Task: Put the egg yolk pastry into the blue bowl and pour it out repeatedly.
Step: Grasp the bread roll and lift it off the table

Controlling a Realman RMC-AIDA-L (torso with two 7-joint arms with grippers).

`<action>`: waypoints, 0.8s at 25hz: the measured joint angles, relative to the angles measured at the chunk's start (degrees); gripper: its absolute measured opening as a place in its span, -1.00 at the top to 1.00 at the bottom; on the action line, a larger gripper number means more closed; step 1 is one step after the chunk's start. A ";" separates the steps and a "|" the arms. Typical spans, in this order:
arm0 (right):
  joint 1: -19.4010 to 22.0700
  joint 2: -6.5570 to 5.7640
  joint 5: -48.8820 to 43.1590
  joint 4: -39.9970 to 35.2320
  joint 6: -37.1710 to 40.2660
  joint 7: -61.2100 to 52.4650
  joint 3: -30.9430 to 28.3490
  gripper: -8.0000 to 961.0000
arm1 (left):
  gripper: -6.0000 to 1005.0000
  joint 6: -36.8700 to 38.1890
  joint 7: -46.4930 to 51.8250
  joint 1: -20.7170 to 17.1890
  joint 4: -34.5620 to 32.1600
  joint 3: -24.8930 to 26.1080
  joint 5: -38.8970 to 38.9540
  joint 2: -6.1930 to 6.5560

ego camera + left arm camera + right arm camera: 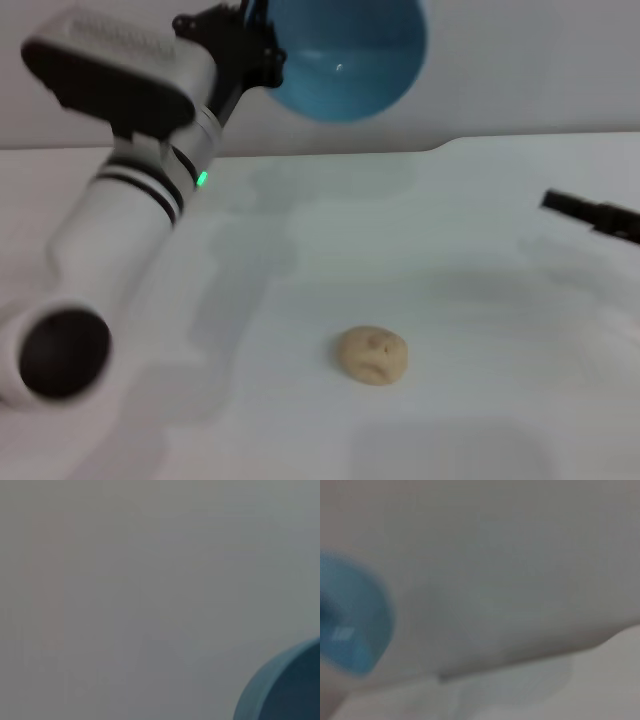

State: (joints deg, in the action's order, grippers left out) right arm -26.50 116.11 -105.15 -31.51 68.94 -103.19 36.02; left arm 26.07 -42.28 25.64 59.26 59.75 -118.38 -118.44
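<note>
The egg yolk pastry (372, 354) lies on the white table, front centre, a pale tan lump with a dimpled top. The blue bowl (345, 55) is held high above the table's far side, tipped so its glossy inside faces me; it looks empty. My left gripper (250, 50) is shut on the bowl's rim at its left side. Part of the bowl's outside shows in the left wrist view (285, 687) and it is blurred in the right wrist view (350, 620). My right gripper (590, 215) shows only as a dark tip at the right edge, well apart from the pastry.
The white table (470, 290) spreads around the pastry, with its far edge against a grey wall (520, 70). My left arm (120, 210) reaches across the left side of the head view.
</note>
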 joint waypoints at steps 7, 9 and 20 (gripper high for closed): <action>-7.34 0.47 -15.69 0.33 0.00 -2.01 3.50 0.25 | 0.99 -35.46 0.48 2.94 0.87 25.40 3.06 0.31; -8.58 0.68 -18.15 0.32 0.09 -2.66 4.40 0.25 | 0.99 -45.05 0.49 3.55 0.74 32.47 2.46 0.45; -12.11 0.69 -19.84 -1.66 0.53 -9.21 18.09 0.25 | 0.99 -80.49 14.67 8.41 2.08 55.15 -22.18 1.09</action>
State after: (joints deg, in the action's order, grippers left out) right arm -38.61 116.80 -124.99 -33.16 69.47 -112.40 54.11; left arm -54.43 -27.61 34.05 61.34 114.89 -140.56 -117.35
